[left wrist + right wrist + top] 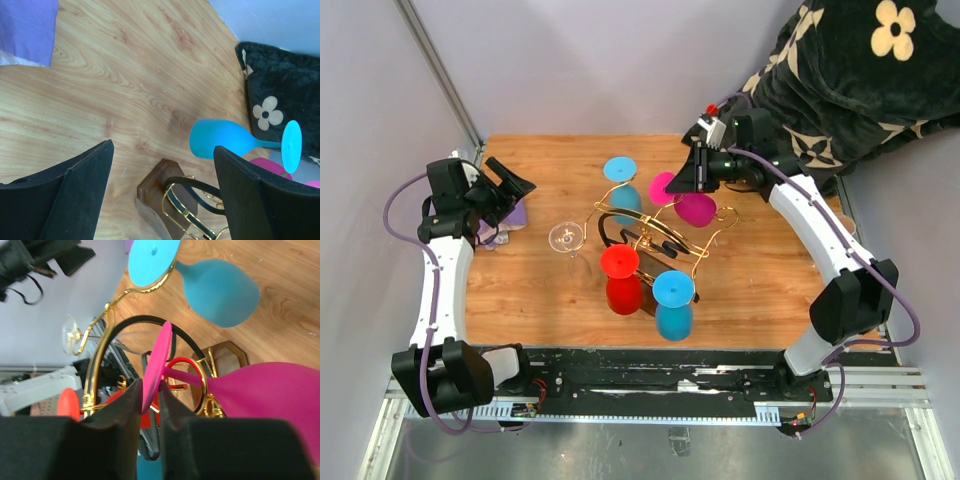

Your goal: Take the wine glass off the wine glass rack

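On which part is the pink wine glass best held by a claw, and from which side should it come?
Pinch the flat foot of the pink wine glass across its thin edge, from the far right of the wine glass rack. That disc stands free there; the stem lies among the rack's loops and the bowl is wide. The right claw grips it so.

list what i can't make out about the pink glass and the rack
Top external: fingertips of the right gripper, hidden under its own wrist.
Right wrist: whether the pink glass stem sits in a wine glass rack hook; crossing wires and the fingers hide it.
Left wrist: the rack's base, cut off by the bottom edge and the left gripper.
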